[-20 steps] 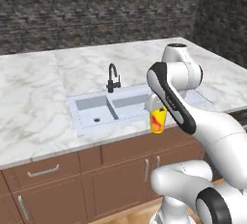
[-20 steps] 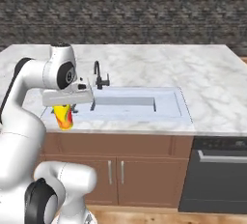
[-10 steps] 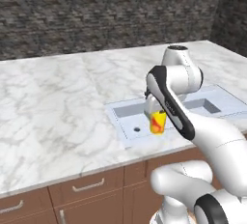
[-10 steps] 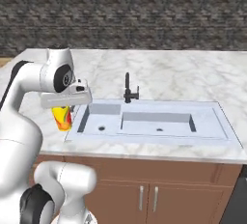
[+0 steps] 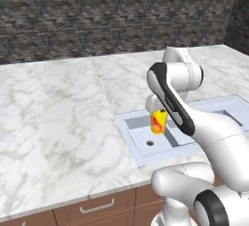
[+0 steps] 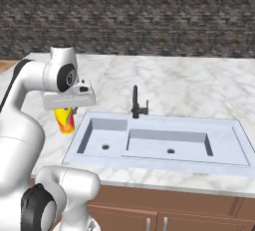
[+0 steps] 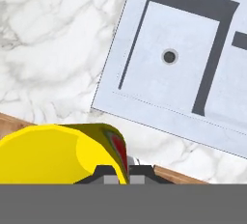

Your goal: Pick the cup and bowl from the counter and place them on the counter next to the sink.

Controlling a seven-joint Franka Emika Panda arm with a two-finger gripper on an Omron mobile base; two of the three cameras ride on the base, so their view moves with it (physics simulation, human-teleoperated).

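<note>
Cup [image 5: 158, 122] hangs clamped in the gripper [image 5: 155, 109], off the counter [image 5: 63, 118], over the sink's [image 6: 164, 148] left rim near its front corner. Arm bends forward and down from the base. Right base view shows the black faucet [image 6: 136, 103]; hand view shows the drain [image 7: 169, 56].

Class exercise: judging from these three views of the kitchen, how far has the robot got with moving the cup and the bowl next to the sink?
Done: the cup is off the counter, lifted. In hand: the gripper is shut on the cup, carrying it in the air by the left end of the sink. Left: setting the cup down on the marble beside the basin, then fetching the bowl, which these views do not let me locate.
</note>
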